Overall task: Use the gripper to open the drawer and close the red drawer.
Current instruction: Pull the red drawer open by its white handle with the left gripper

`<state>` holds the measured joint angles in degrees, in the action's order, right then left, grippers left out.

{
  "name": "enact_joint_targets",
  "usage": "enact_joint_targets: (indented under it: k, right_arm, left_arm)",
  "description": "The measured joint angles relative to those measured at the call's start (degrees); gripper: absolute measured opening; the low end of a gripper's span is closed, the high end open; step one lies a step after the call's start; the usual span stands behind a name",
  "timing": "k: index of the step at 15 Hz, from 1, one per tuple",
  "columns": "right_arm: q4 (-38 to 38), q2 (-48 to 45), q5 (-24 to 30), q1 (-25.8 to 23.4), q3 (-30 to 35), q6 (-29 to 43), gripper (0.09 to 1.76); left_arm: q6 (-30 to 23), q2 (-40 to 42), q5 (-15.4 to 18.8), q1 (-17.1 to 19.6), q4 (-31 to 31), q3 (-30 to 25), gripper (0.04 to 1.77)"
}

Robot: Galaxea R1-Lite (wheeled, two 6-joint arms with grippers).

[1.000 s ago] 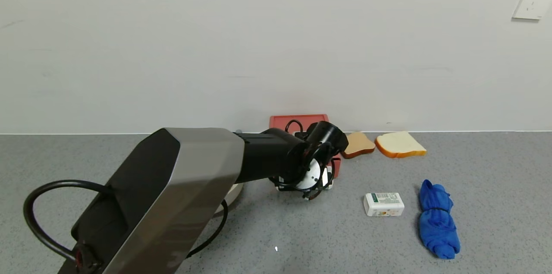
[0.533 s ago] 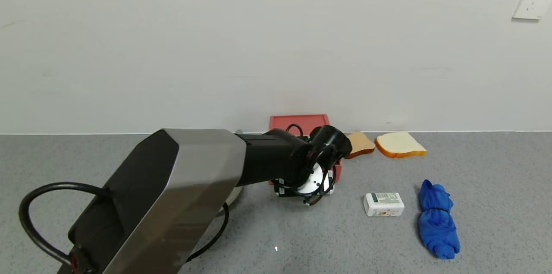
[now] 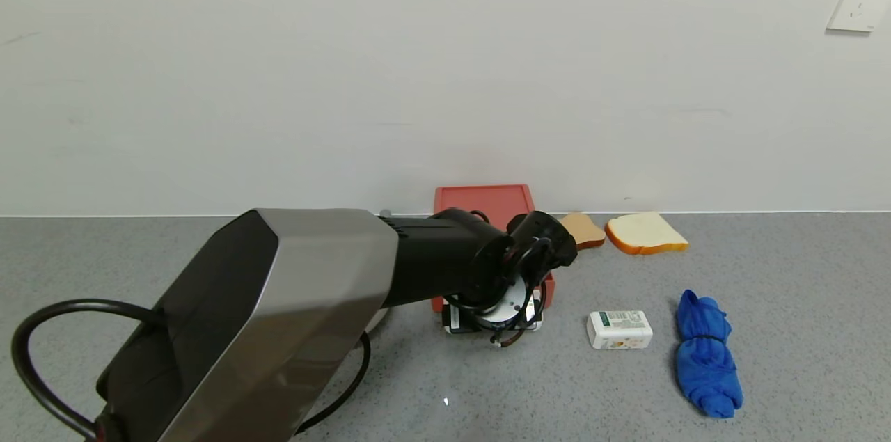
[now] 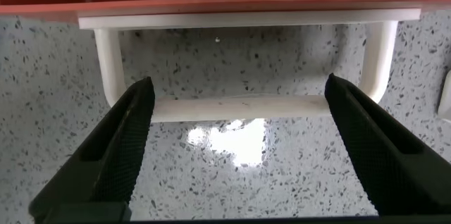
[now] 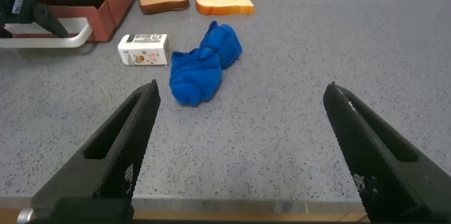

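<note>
Your left arm (image 3: 278, 317) has a broad silver-grey shell with black side panels, narrowing to a black forearm and wrist with a white round disc. A thick black cable (image 3: 42, 351) loops beside its base. Both grippers' fingers (image 4: 120, 146) are black with a finely ribbed texture.

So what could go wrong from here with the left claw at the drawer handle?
The left claw is open with the white handle between its fingers, ungripped; pulling now could slip off. The drawer case looks light and may slide along the counter rather than open. The small white box lies near the arm's path and could get knocked.
</note>
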<state>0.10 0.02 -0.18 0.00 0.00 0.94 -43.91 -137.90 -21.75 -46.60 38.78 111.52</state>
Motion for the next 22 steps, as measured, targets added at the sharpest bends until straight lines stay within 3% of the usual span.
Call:
enact_joint_targets:
  k: [22]
  right_arm:
    - [0.0, 0.0, 0.0, 0.0, 0.0, 0.0, 1.71]
  left_arm:
    - [-7.6, 6.5, 2.1, -6.9, 0.4, -13.8, 1.72]
